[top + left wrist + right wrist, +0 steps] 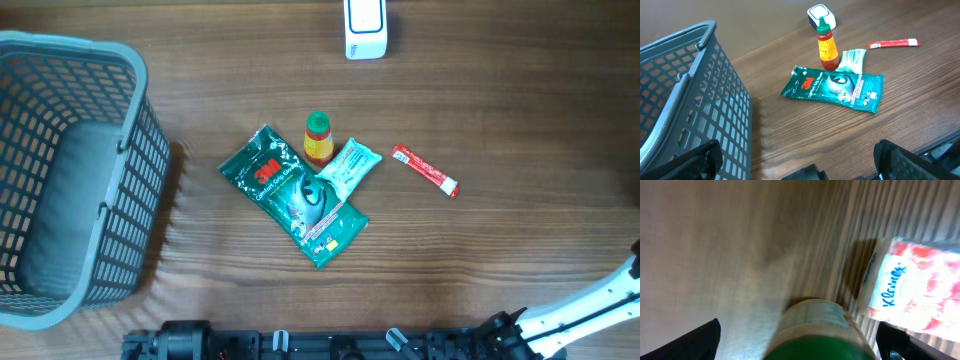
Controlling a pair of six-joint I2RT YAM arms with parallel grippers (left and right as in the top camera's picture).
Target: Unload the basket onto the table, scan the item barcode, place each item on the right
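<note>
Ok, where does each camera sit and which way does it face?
Overhead: above the table, straight down on basket and scanner; arm bases along the bottom edge.
Left wrist: raised, from the robot's side, looking across at basket and 3M pouch; left gripper open, fingers in bottom corners.
Right wrist: close over the wood, on a blurred green cylinder and Kleenex pack; right gripper fingertips in bottom corners.
Shared: overhead and left wrist both show basket, 3M pouch, scanner, sauce bottle.
</note>
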